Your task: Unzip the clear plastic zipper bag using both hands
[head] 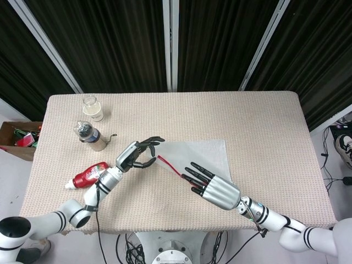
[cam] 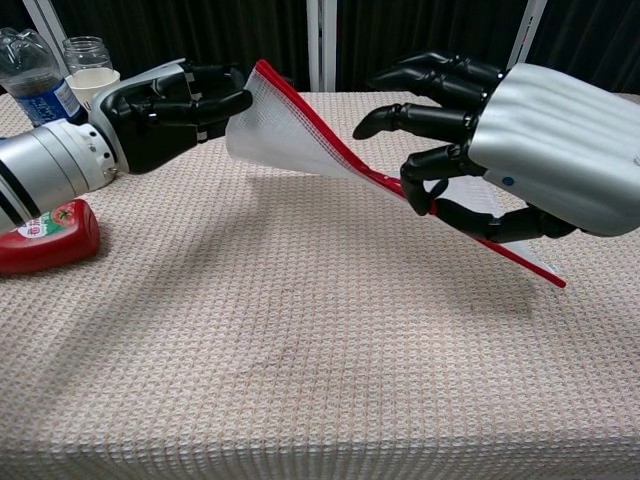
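Black curtains back a beige woven table [head: 264, 121], above which the clear zipper bag [cam: 300, 140] is held, its red zip edge [cam: 340, 150] running from upper left down to lower right in the chest view. One corner is pinched by the left hand [cam: 175, 105]; the zip edge is pinched by the right hand [cam: 470, 150], other fingers spread. Unzipping appears about halfway done; a steady pull along the zip is called for next. A ketchup bottle [head: 88, 176] lies nearby.

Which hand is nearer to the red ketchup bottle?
Left. The left hand is just right of the ketchup bottle, holding the bag's corner. The right hand holds the bag's zipper edge, farther right.
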You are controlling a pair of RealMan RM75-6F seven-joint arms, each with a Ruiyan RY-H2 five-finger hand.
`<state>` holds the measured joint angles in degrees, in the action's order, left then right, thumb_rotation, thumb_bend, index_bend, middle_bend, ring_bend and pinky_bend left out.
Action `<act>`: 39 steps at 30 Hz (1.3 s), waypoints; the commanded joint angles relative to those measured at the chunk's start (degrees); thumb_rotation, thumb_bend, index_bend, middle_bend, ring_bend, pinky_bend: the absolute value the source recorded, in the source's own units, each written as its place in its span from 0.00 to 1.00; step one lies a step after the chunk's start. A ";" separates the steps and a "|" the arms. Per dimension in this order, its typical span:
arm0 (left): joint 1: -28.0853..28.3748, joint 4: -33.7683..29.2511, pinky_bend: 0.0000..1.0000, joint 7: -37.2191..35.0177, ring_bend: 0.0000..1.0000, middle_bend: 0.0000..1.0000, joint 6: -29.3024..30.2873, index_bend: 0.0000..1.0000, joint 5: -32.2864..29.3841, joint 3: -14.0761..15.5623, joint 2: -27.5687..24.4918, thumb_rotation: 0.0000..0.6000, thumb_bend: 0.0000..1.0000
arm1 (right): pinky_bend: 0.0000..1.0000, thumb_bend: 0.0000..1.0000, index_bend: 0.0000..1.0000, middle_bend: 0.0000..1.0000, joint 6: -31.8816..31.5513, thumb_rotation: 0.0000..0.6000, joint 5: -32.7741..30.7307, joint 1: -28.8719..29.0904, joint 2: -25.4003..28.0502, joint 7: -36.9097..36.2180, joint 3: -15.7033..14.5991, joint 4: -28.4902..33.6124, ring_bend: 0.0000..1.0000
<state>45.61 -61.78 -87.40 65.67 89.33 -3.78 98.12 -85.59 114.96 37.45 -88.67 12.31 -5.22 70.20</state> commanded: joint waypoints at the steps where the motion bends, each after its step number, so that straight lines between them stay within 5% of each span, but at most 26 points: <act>1: -0.19 0.28 0.14 -0.09 0.08 0.21 -0.22 0.61 -0.27 -0.15 0.11 1.00 0.39 | 0.00 0.60 1.00 0.16 -0.19 1.00 -0.16 -0.94 0.73 0.47 -0.51 0.50 0.00; 23: -1.66 3.65 0.13 1.06 0.08 0.21 -1.94 0.62 -1.83 -1.07 1.08 1.00 0.40 | 0.00 0.60 1.00 0.16 -2.53 1.00 -5.21 -14.74 9.21 3.41 -6.24 -0.74 0.00; 36: -1.82 2.56 0.13 2.99 0.08 0.21 -2.20 0.62 -1.59 -1.40 0.90 1.00 0.40 | 0.00 0.54 1.00 0.15 -3.21 1.00 -5.36 -17.78 9.49 2.57 -5.50 -2.26 0.00; 39: -1.79 2.42 0.13 5.53 0.08 0.21 -2.39 0.61 -1.36 -1.21 0.70 1.00 0.40 | 0.00 0.45 0.82 0.10 -1.46 1.00 -6.28 -18.00 10.13 2.27 -5.50 -1.16 0.00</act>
<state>43.80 -59.30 -83.31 63.40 87.82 -5.11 98.95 -87.83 109.16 19.56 -78.91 14.74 -10.72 68.39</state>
